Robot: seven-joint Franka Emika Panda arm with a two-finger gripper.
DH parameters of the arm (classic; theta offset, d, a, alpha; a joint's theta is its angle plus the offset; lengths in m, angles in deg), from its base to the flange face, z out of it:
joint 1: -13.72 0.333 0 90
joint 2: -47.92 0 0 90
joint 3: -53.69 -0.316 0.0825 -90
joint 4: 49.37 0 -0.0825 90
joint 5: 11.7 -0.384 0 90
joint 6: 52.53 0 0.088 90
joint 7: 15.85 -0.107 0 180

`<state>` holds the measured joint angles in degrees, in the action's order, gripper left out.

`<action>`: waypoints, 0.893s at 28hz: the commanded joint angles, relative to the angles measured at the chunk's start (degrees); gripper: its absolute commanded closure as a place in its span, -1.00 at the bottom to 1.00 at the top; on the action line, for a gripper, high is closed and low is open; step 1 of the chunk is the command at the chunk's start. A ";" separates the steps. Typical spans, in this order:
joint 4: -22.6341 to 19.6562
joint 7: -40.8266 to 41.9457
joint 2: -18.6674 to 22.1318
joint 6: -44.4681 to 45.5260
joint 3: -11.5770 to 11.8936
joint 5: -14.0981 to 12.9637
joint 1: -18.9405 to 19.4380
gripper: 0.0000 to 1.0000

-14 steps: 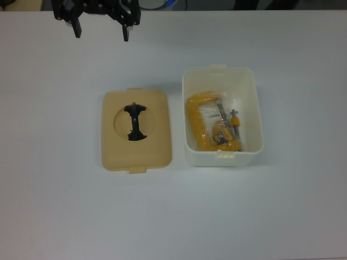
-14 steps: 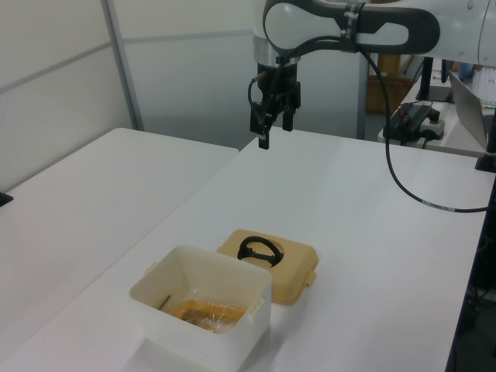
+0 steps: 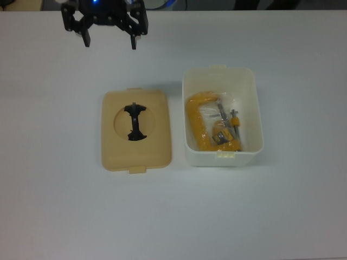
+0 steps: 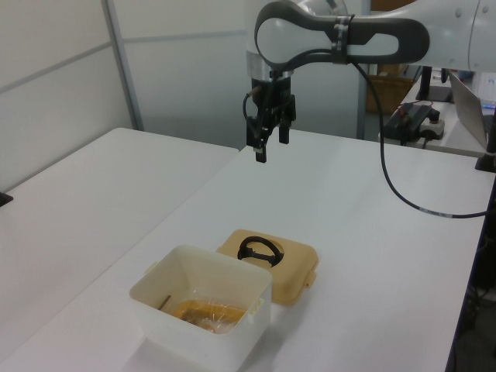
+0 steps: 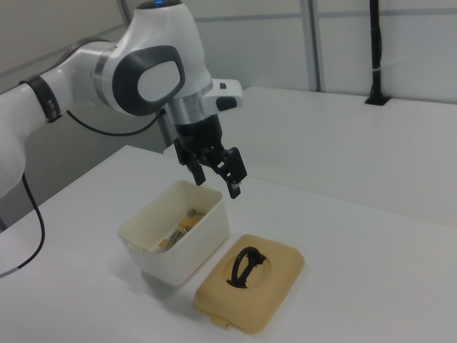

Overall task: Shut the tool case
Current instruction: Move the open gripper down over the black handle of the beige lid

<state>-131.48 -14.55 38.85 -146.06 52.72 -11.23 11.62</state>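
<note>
The tub (image 3: 222, 122) is seen open on the white table (image 3: 54, 206), at the top view's right of centre. The lid (image 3: 136, 130) is laid flat just beside it on the top view's left, a narrow strip of table between them, not touching. The lid is tan, with a round recess in the middle; a black handle (image 3: 134, 122) is seen in the recess. Latch tabs are seen on the lid's far and near edges and on the tub's far and near rims.

Inside the tub a yellow clamp (image 3: 209, 129) in clear wrap is seen, lying on the bottom.

The gripper (image 3: 110, 41) is held in the air at the far edge of the top view, left of centre, beyond the lid and well apart from it. The fingers (image 3: 134, 39) are spread wide and pointed down; nothing is held between them.

In the left view the gripper (image 4: 268, 145) is hung high over the far part of the table, with the lid (image 4: 271, 265) and tub (image 4: 203, 306) near the camera, tub nearest. In the right view the gripper (image 5: 218, 184) is seen above the tub (image 5: 176, 231), overlapping its far rim in the picture, with the lid (image 5: 250, 281) to the right view's right of the tub and nearer.

The lid is not yet on the tub.
</note>
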 commanded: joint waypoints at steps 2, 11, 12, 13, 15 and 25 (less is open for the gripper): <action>-1.03 0.19 -1.12 -0.52 0.18 -0.21 0.60 -1.00; -4.10 0.20 -2.70 -4.90 0.18 1.28 0.42 -1.00; -5.41 0.20 -2.70 -6.83 0.27 1.37 0.42 -1.00; -5.78 0.20 -2.79 -7.54 0.27 1.63 0.42 -1.00; -6.48 0.20 -2.96 -8.69 0.27 2.07 0.51 -1.00; -12.72 -0.33 -2.61 -15.37 0.00 4.27 1.47 -1.00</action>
<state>-139.58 -14.53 34.69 -157.90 52.64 -8.86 11.79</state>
